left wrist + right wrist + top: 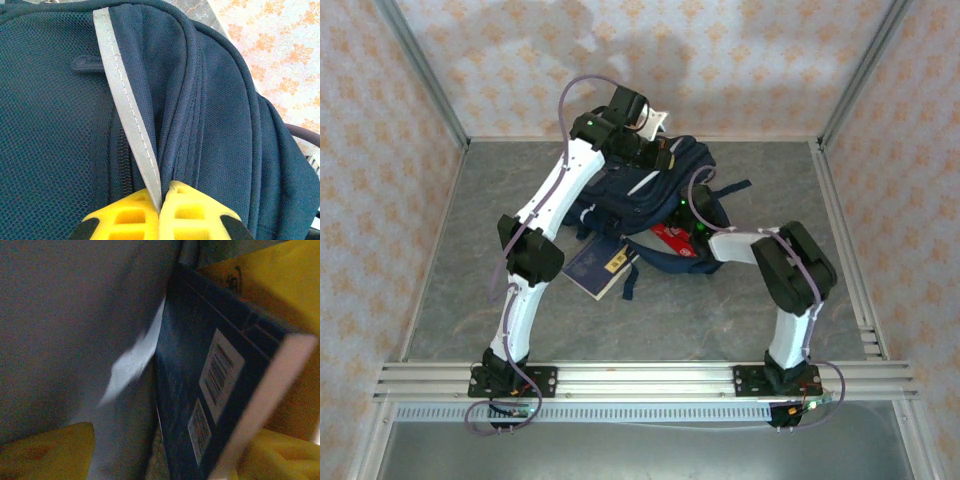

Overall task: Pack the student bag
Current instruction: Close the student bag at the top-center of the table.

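Observation:
The student bag (655, 190), navy with pale stripe trim, lies at the back middle of the table. My left gripper (658, 152) is at its top, and in the left wrist view the yellow jaws (161, 200) are shut on the bag's grey stripe trim (125, 100). My right gripper (695, 230) reaches into the bag's mouth from the right. Inside, in dim light, its yellow fingers (45, 452) stand wide apart. A blue book with barcode labels (210, 380) leans near the right finger, clear of the left one.
A dark blue notebook (598, 265) lies on the table at the bag's front left, partly under a strap. A red item (672, 240) shows at the bag's mouth. Something yellow (270, 285) sits behind the book inside. Metal rails (640, 380) run along the near edge.

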Controlling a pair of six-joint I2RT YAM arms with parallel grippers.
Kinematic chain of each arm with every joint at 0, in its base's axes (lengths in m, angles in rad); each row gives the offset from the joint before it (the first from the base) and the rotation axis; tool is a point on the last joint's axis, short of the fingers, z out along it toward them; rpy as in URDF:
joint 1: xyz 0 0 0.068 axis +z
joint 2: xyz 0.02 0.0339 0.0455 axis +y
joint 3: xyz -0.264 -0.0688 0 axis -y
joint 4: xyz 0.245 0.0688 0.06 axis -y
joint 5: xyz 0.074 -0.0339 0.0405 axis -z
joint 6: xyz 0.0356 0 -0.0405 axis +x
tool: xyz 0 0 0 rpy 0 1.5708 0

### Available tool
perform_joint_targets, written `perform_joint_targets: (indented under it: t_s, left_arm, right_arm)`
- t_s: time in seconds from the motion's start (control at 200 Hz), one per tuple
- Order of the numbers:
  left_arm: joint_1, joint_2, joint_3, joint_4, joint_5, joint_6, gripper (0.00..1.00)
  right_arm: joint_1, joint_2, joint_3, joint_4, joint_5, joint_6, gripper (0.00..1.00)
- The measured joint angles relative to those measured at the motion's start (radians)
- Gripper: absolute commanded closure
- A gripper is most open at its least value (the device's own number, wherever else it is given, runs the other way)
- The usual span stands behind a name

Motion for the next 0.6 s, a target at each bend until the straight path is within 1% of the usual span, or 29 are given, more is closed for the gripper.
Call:
perform_joint_targets:
  t_s: [0.21,0.27,0.34,0.465,0.495,0.52,0.6]
  left_arm:
    - [0.006,0.000,0.000,0.000,-0.003,-0.011,1.00]
    - [0.006,0.000,0.000,0.000,-0.005,-0.015,1.00]
    - [0.006,0.001,0.000,0.000,-0.007,-0.018,1.00]
    - [0.006,0.003,0.000,0.000,-0.010,-0.022,0.99]
    - [0.006,0.003,0.000,0.000,-0.010,-0.026,0.97]
    - [0.006,0.003,0.000,0.000,-0.010,-0.027,0.92]
    - [0.006,0.004,0.000,0.000,-0.008,-0.036,0.73]
  right_arm:
    - [-0.008,-0.187,-0.123,-0.101,0.039,-0.061,0.26]
    - [-0.012,-0.248,-0.151,-0.165,0.062,-0.079,0.27]
    - [-0.015,-0.328,-0.178,-0.253,0.096,-0.109,0.30]
    - [-0.007,-0.507,-0.221,-0.414,0.190,-0.159,0.33]
    - [-0.003,-0.551,-0.230,-0.453,0.217,-0.169,0.34]
    - [0.002,-0.591,-0.235,-0.489,0.241,-0.181,0.35]
    - [0.018,-0.719,-0.250,-0.604,0.324,-0.208,0.37]
